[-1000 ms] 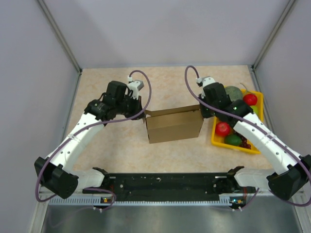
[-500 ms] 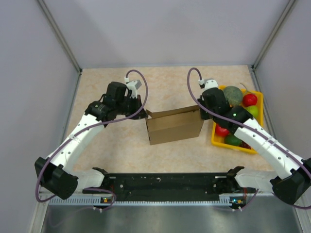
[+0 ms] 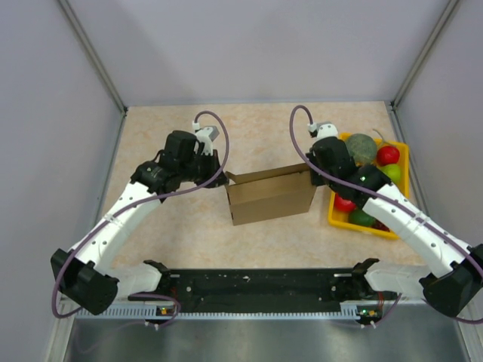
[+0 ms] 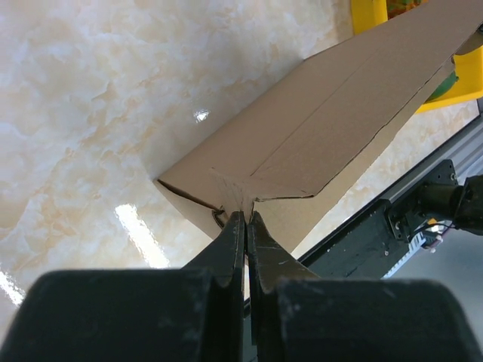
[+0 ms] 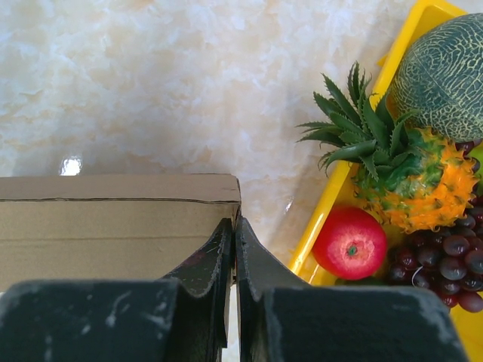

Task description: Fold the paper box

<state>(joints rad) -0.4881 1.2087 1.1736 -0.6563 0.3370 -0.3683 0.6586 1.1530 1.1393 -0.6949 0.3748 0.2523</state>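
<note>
The left fingers point(image 4: 230, 249) are pinched shut on the box's point(image 3: 272, 197) left corner. The right fingers point(image 5: 215, 256) are pinched shut on its right end, beside the fruit tray point(image 5: 302, 256).

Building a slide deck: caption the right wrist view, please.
Shut right gripper at the paper box end edge, beside the yellow tray of fruit.

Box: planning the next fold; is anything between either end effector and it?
Nothing visible. The left end effector, shut, is at the left corner of the box; the right end effector, shut, is at its right end.
</note>
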